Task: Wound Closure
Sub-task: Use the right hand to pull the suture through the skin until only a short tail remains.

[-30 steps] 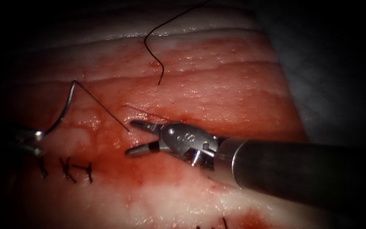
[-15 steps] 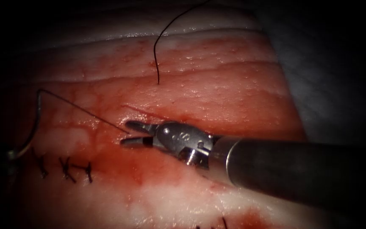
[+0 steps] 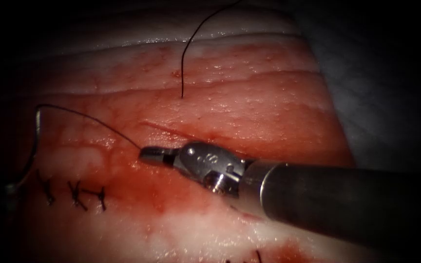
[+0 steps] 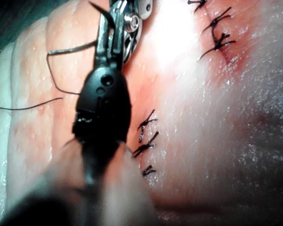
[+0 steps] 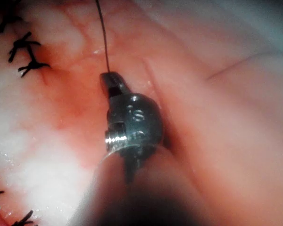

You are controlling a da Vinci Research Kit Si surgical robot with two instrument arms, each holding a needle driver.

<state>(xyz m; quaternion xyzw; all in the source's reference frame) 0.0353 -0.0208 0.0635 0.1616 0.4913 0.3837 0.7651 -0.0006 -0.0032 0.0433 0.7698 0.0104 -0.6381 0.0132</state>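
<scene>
The right tool (image 3: 144,155) is clamping the thread (image 3: 91,119) on the tissue (image 3: 249,107). At nine o'clock, the left tool (image 3: 9,187) is gripping the needle (image 3: 34,146), clear of the tissue, jaws closed on its lower end.

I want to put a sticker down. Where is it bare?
Bare: tissue between thread tail and right edge. Crowded: stitches, left end effector holding needle near its point, off tissue, right end effector gripping thread.
</scene>
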